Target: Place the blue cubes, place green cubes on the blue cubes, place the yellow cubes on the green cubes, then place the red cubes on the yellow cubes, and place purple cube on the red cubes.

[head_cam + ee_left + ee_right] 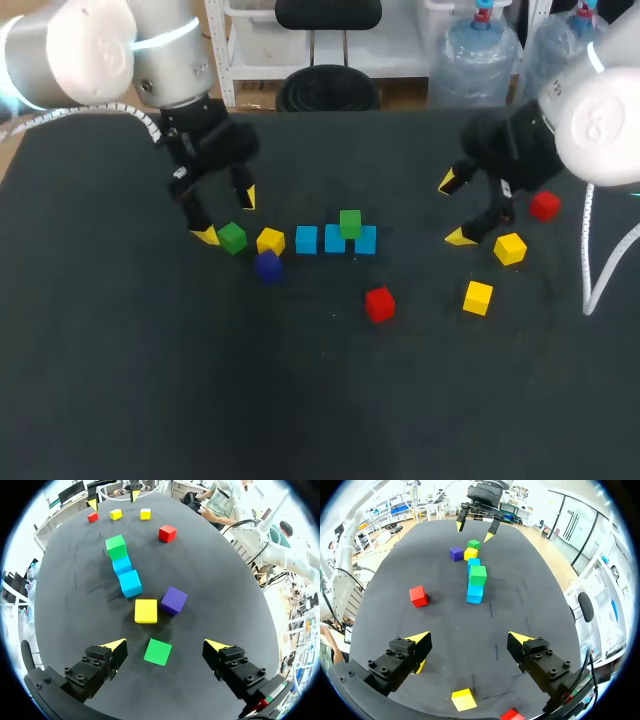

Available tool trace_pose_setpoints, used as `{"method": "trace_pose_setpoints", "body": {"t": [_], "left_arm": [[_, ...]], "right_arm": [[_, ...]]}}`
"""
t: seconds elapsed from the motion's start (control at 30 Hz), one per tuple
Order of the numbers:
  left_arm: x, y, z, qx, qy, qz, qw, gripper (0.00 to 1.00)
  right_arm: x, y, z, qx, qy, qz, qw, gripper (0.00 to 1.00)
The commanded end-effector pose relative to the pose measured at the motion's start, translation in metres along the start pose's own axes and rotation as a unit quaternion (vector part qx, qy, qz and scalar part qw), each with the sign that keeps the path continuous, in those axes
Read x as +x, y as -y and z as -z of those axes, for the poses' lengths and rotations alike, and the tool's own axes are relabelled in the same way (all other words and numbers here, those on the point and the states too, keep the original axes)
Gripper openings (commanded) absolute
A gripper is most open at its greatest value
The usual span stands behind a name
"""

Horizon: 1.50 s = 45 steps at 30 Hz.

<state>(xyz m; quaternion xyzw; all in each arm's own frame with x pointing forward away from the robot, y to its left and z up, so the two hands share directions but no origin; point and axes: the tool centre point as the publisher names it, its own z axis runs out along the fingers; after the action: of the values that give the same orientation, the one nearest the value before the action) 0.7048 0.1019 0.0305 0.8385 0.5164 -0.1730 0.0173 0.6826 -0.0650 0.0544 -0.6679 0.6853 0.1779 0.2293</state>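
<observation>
Three blue cubes (335, 239) stand in a row at mid-table. One green cube (349, 223) rests on top, toward the row's right end. My left gripper (227, 216) hovers open left of the row. A loose green cube (158, 651) lies on the table between its fingers, untouched. Just ahead of it lie a yellow cube (146, 611) and the purple cube (174, 600). My right gripper (453, 209) hangs open and empty at the right. Near it are a red cube (544, 206) and two yellow cubes (510, 248) (478, 297). Another red cube (379, 303) sits in front of the row.
The black table (150, 380) has broad bare room along its near side and at the left. In the right wrist view, a yellow cube (464, 699) and a red cube (512, 714) lie under and behind that gripper.
</observation>
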Motion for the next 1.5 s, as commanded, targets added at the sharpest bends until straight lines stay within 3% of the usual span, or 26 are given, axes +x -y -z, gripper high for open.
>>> {"method": "trace_pose_setpoints", "body": {"t": [0.03,0.8,1.5], "left_arm": [[0.004,-0.004,-0.004,0.04,0.004,-0.002,0.999,1.0],[0.016,0.001,-0.016,0.013,0.038,0.013,0.999,1.0],[0.012,-0.012,-0.023,-0.011,0.069,0.015,0.997,0.95]], "right_arm": [[0.0,0.001,-0.001,-0.001,0.001,0.0,1.0,1.0],[0.0,0.001,-0.001,-0.001,0.001,0.0,1.0,1.0],[0.0,0.001,-0.001,-0.001,0.001,0.0,1.0,1.0]]}}
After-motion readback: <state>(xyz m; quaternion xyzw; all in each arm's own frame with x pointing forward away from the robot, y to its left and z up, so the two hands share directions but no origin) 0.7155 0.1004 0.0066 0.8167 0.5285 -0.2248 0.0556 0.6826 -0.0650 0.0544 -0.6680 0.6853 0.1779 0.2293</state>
